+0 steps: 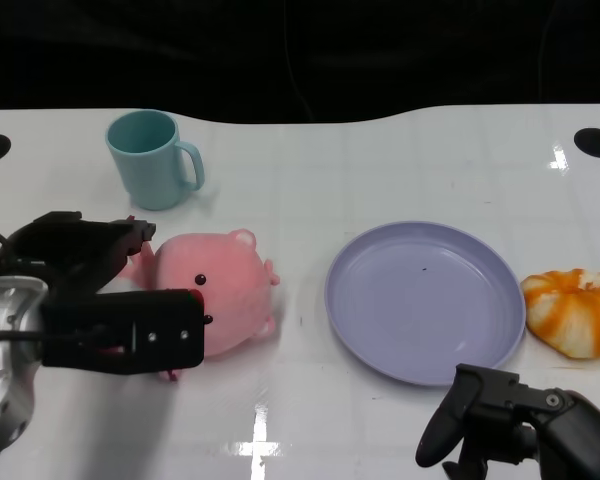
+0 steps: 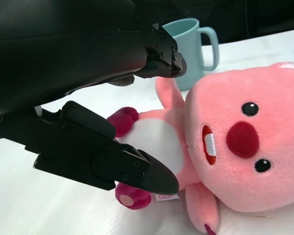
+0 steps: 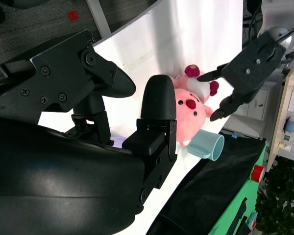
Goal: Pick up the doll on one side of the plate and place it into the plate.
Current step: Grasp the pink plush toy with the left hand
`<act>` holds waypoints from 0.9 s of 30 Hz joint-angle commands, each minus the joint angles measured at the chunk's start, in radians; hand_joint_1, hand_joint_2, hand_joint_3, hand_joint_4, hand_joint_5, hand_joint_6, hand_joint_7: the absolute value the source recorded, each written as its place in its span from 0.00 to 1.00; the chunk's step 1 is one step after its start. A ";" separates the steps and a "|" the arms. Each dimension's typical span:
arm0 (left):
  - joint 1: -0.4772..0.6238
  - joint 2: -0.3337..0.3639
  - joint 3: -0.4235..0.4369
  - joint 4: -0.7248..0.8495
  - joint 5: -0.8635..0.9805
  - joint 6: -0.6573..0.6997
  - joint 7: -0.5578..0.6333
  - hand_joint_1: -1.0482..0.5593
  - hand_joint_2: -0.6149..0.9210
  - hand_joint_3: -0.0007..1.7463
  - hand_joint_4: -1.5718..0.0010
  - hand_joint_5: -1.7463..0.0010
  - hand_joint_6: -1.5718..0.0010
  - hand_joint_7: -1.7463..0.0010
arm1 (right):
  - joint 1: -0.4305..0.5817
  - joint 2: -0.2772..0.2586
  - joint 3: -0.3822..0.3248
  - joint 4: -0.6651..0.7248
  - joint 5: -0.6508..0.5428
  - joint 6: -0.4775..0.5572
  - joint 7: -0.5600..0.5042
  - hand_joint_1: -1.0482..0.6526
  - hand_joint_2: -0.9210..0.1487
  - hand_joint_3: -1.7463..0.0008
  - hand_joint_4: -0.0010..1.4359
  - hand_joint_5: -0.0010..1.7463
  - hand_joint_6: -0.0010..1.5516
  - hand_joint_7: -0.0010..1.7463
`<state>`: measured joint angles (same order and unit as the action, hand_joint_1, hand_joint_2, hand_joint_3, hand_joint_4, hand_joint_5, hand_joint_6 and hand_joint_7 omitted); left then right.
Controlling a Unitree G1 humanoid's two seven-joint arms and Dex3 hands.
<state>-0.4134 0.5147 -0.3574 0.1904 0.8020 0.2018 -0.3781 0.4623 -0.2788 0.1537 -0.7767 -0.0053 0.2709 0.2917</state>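
One doll [image 1: 225, 290], one plate [image 1: 425, 300], one mug [image 1: 152, 158].

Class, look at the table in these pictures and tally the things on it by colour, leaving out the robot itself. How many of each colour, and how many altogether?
Pink: 1, the doll
Teal: 1, the mug
Purple: 1, the plate
Orange and white: 1, the striped pumpkin-like toy
Total: 4

White table [image 1: 380, 170] bears a teal mug [image 1: 152, 158]; pink doll [image 1: 220, 290]; purple plate [image 1: 425, 300]; orange pumpkin toy [image 1: 575, 312].
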 commanded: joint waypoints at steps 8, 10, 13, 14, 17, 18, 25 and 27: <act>-0.133 -0.092 -0.090 0.350 -0.004 -0.016 0.047 0.21 1.00 0.01 0.93 0.86 0.83 0.99 | 0.016 -0.006 -0.005 -0.037 0.006 0.019 -0.004 0.55 0.32 0.40 0.46 0.94 0.38 0.77; -0.151 -0.114 -0.103 0.414 -0.008 -0.015 0.052 0.21 1.00 0.01 0.91 0.88 0.82 0.99 | 0.019 -0.005 -0.005 -0.043 0.007 0.024 -0.005 0.55 0.32 0.40 0.46 0.94 0.38 0.77; -0.177 -0.146 -0.119 0.509 -0.018 -0.015 0.068 0.22 1.00 0.00 0.88 0.92 0.80 0.99 | 0.024 -0.004 -0.005 -0.049 0.009 0.027 -0.007 0.55 0.32 0.40 0.46 0.94 0.38 0.77; -0.186 -0.156 -0.119 0.542 -0.028 -0.015 0.074 0.23 1.00 0.00 0.88 0.93 0.79 0.99 | 0.025 -0.004 -0.005 -0.051 0.009 0.027 -0.008 0.54 0.32 0.40 0.46 0.94 0.38 0.77; -0.208 -0.177 -0.132 0.625 -0.041 -0.024 0.083 0.23 1.00 0.00 0.87 0.94 0.78 0.99 | 0.030 -0.006 -0.005 -0.057 0.007 0.028 -0.009 0.54 0.32 0.40 0.46 0.94 0.38 0.77; -0.213 -0.182 -0.138 0.648 -0.041 -0.030 0.091 0.24 0.99 0.00 0.86 0.94 0.77 0.99 | 0.032 -0.006 -0.006 -0.058 0.007 0.027 -0.009 0.54 0.31 0.40 0.46 0.94 0.38 0.77; -0.247 -0.231 -0.185 0.805 -0.033 -0.046 0.156 0.31 1.00 0.00 0.73 0.95 0.63 0.98 | 0.038 -0.009 -0.010 -0.068 0.010 0.032 -0.006 0.54 0.32 0.40 0.46 0.94 0.38 0.76; -0.237 -0.238 -0.184 0.831 -0.043 -0.078 0.212 0.38 0.99 0.00 0.61 0.94 0.48 0.97 | 0.039 -0.011 -0.012 -0.072 0.010 0.037 -0.005 0.54 0.32 0.39 0.46 0.94 0.38 0.76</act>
<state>-0.7253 0.2977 -0.5169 0.9683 0.7690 0.1477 -0.1646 0.4962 -0.2789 0.1523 -0.8351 -0.0006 0.3000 0.2869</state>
